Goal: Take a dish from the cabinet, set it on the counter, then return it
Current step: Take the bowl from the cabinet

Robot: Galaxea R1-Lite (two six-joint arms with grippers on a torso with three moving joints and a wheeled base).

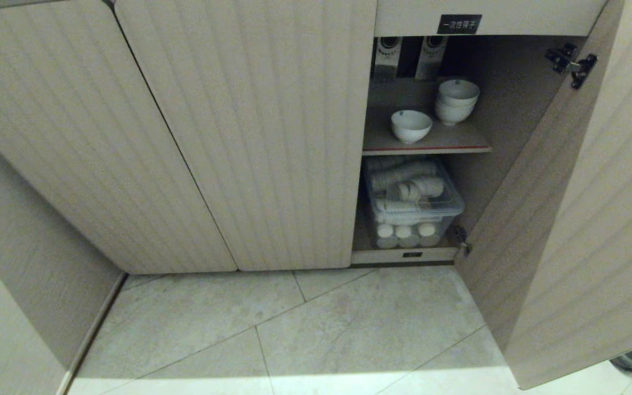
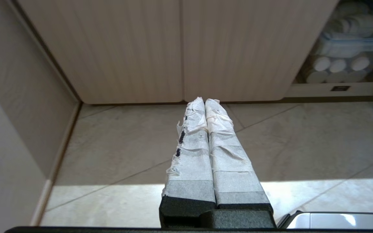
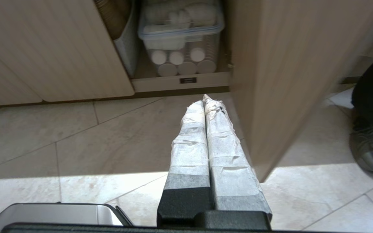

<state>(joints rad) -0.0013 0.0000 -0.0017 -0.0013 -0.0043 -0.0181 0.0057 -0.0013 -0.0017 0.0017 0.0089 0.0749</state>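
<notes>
Both grippers, left (image 2: 205, 101) and right (image 3: 204, 98), hang low over the floor with fingers pressed together, holding nothing. The bowl (image 1: 411, 125) sits on the open cabinet's (image 1: 250, 137) shelf (image 1: 436, 147), ahead of and above the right gripper, near a stack of bowls (image 1: 457, 100).

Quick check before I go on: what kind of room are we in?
Most likely a kitchen or canteen storage area. The open low cabinet holds a single white bowl beside a stack of bowls on its shelf, a clear lidded bin of cups sits below, and the floor is tiled.
</notes>
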